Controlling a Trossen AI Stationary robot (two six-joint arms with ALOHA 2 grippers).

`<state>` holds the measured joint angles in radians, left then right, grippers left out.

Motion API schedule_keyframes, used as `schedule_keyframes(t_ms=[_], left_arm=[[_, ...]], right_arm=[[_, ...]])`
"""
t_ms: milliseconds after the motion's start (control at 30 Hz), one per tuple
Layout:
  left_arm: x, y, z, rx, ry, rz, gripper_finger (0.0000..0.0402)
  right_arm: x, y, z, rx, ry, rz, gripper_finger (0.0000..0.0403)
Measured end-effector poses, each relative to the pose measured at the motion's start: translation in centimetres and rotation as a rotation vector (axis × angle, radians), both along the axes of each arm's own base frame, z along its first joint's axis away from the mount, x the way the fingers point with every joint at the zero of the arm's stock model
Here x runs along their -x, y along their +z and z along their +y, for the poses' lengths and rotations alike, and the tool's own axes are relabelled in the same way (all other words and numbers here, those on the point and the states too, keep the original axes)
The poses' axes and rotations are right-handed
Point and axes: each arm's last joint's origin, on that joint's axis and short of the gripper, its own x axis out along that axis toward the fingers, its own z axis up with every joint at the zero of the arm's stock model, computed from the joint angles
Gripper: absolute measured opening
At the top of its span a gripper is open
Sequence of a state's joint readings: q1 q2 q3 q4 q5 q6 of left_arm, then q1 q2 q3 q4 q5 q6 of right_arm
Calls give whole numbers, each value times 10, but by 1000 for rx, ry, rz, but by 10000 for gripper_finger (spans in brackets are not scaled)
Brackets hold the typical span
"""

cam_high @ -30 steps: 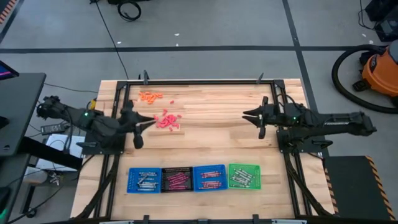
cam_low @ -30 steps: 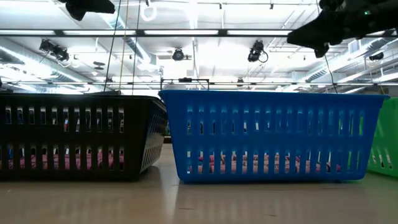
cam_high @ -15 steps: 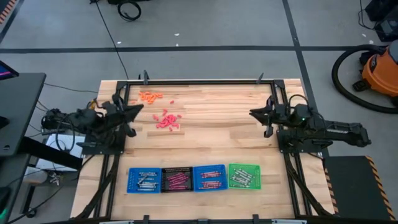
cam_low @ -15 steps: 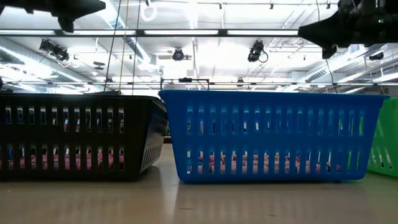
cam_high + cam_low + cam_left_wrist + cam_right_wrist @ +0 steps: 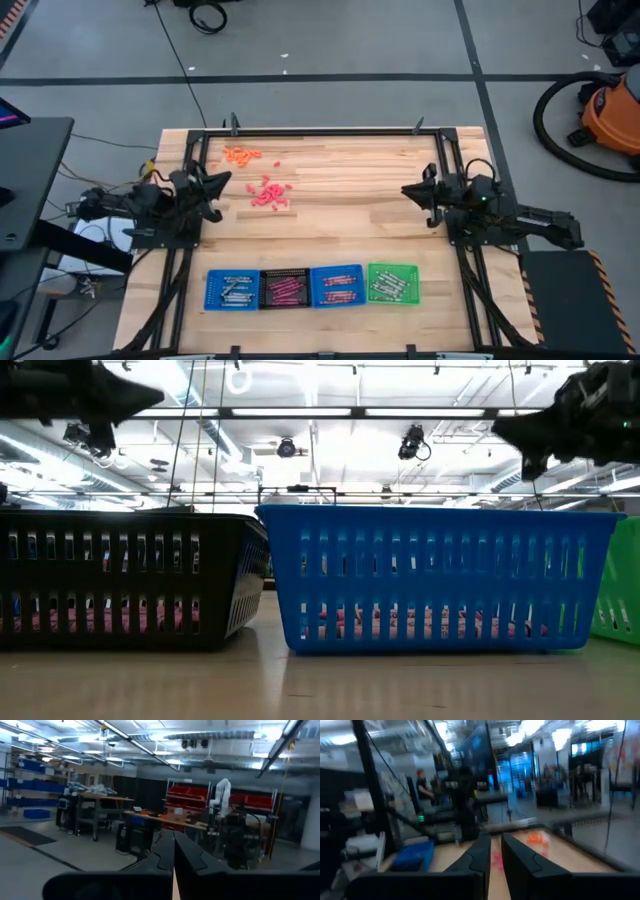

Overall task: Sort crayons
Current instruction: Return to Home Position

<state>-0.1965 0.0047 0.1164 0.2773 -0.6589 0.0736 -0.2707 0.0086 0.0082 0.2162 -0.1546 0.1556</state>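
Loose crayons lie in two heaps on the far-left part of the worktop: a pink heap and, beyond it, a smaller orange heap. Sorted crayons fill a row of four trays at the near edge: blue, black, blue and green. The left gripper sits at the left edge, near the pink heap, with its fingers pressed together and empty. The right gripper sits at the right edge, well apart from everything, with a narrow gap between its fingers and nothing in it. The main risk seems to be the left arm: a low swing could brush the pink heap and send the round sticks rolling into the orange ones or off the edge. Pink and red shades could also land in the wrong tray. No brand, label or writing is legible.
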Motion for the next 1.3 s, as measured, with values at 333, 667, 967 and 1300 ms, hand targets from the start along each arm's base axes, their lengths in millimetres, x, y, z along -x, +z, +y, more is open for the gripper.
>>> schedule_keyframes(t_ms=[333, 667, 967, 1300], left_arm=[[-13, -33, 1, 99, -177, -9, 2], [-15, -37, 2, 294, -258, -50, 30], [-15, -37, 2, 319, -264, -60, 35], [-15, -37, 2, 319, -264, -60, 36]], right_arm=[[-1, -6, -2, -159, -29, 35, 52], [-1, -7, -2, -81, -44, 54, 53], [-1, -7, -2, -79, -44, 53, 53], [-1, -7, -2, -77, -44, 53, 53]])
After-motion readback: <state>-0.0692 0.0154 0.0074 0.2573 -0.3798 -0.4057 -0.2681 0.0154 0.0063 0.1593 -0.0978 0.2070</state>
